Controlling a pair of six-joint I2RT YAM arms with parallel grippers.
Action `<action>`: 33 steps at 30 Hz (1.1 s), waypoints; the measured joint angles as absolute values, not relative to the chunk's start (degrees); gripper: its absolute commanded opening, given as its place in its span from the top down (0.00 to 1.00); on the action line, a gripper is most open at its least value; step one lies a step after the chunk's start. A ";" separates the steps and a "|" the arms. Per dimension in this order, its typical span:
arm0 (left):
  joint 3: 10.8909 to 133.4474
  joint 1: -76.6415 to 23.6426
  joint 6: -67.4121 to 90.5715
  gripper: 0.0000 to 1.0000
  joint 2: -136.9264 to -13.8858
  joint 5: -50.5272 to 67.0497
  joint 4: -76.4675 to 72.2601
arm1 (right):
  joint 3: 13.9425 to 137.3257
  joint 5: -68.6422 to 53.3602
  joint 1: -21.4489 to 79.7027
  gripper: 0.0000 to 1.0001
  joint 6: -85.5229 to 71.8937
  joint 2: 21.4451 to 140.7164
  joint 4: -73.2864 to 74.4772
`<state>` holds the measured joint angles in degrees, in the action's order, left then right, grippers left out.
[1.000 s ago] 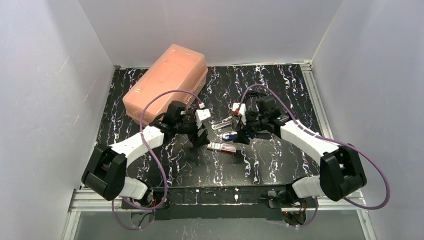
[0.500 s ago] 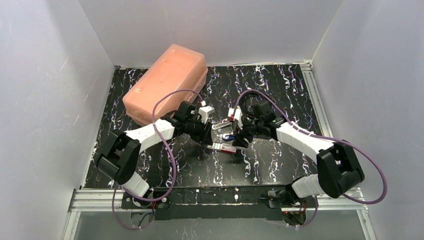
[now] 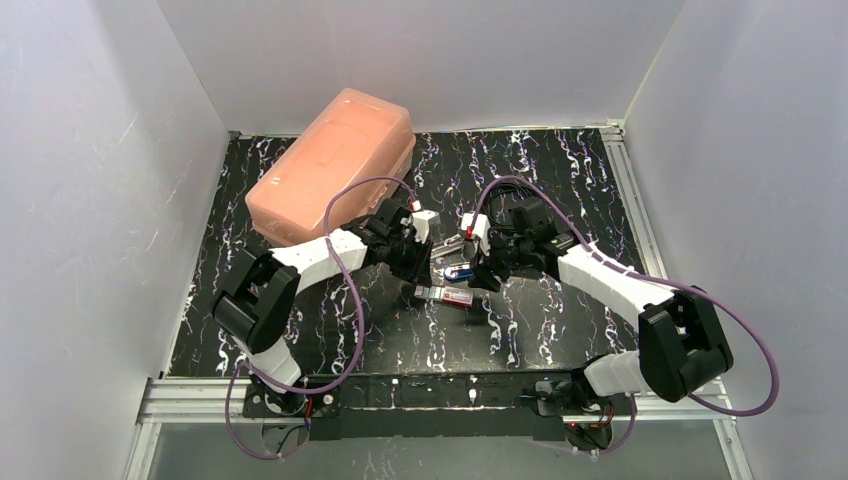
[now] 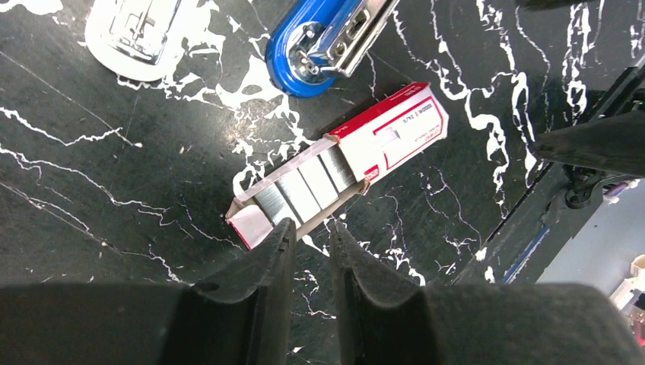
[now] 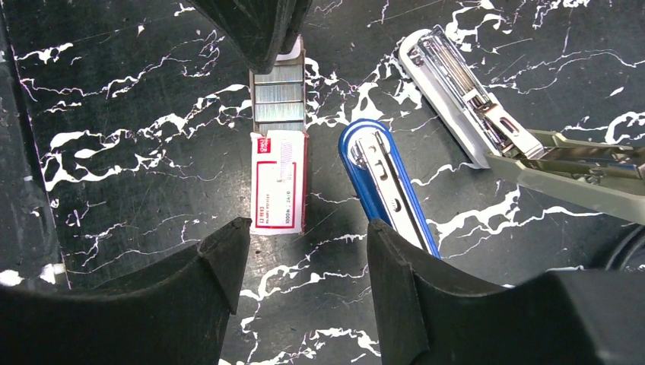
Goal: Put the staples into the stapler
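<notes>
Left claw (image 4: 311, 232) barely parted, right claw (image 5: 308, 228) spread wide, both pointing down.

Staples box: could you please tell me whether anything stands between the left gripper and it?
Nothing visible does. The left gripper hangs right at the drawn-out tray end of the staples, its fingertips close together and no object between them and the tray. The opened stapler lies beyond the box, not in between.

2 white arms (image 3: 610, 280) have black joints (image 3: 680, 345) and purple cables (image 3: 358, 310).
</notes>
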<state>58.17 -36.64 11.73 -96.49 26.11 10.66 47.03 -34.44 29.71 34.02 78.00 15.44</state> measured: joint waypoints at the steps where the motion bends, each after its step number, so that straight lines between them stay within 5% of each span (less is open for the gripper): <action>1: 58.19 -36.75 11.84 0.81 -96.60 25.65 11.03 | 47.03 -34.44 29.65 0.35 34.09 77.89 15.46; 33: 62.74 -39.00 12.23 0.74 -102.35 18.37 15.84 | 47.03 -34.44 28.49 0.35 34.76 76.84 16.56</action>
